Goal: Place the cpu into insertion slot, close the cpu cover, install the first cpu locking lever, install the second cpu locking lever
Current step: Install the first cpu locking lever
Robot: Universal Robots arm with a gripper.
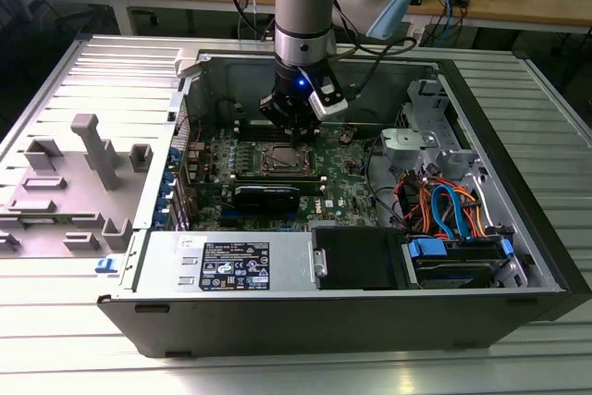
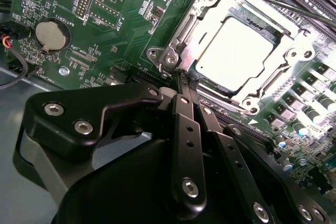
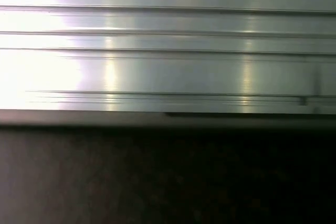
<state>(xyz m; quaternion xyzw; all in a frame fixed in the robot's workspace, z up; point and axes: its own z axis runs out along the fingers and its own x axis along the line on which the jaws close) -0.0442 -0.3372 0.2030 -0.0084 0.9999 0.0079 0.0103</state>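
One cpu seated in insertion slot, cpu cover down over it. Pincer narrow, tips together, touching cover's corner. Locking lever lies along cover's opposite edge. Judgement: lever step; push slow, steady, tips off board parts.

In the second wrist view, one corner of the thin dark-silver windowed cpu cover is hidden behind the black metal claw.
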